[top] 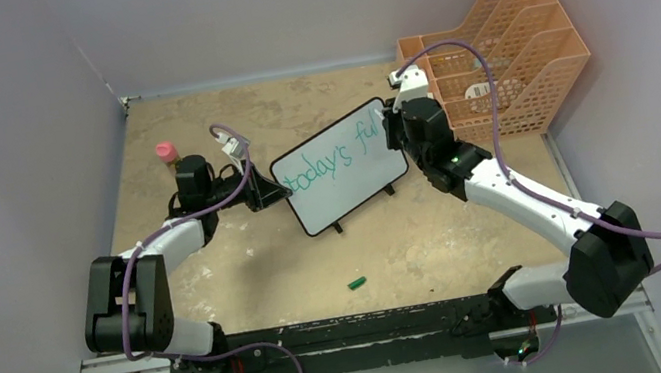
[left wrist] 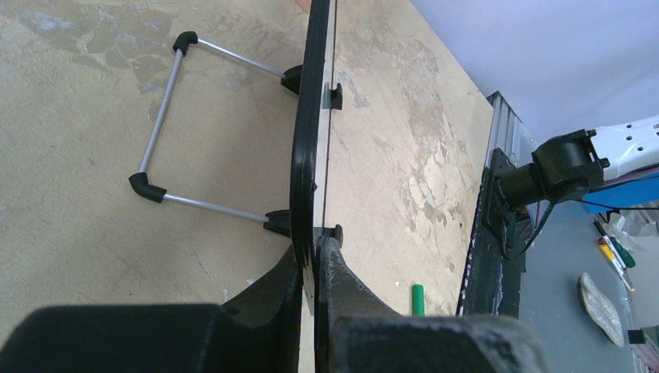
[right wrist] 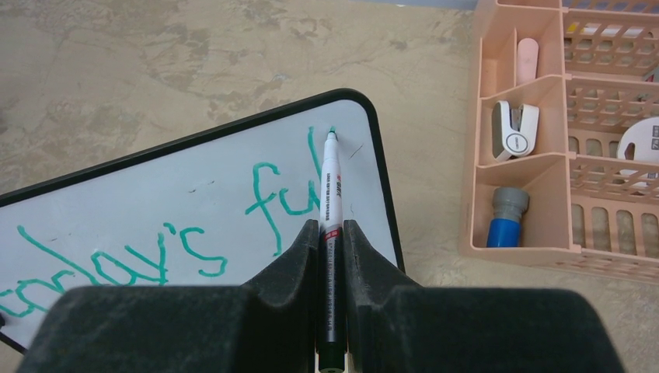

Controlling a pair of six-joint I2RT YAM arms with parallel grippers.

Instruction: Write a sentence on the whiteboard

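The right claw (right wrist: 332, 233) is pinching a green marker (right wrist: 329, 183), its tip at the top of the last stroke. The left claw (left wrist: 315, 260) is pressed onto the left edge of the whiteboard (top: 339, 167). The board stands on its feet mid-counter (top: 415, 233), long axis left to right with the right end angled away, face toward the arm bases. Little blank space lies rightward, so writing may run onto the frame, and hard pressure could twist the board.
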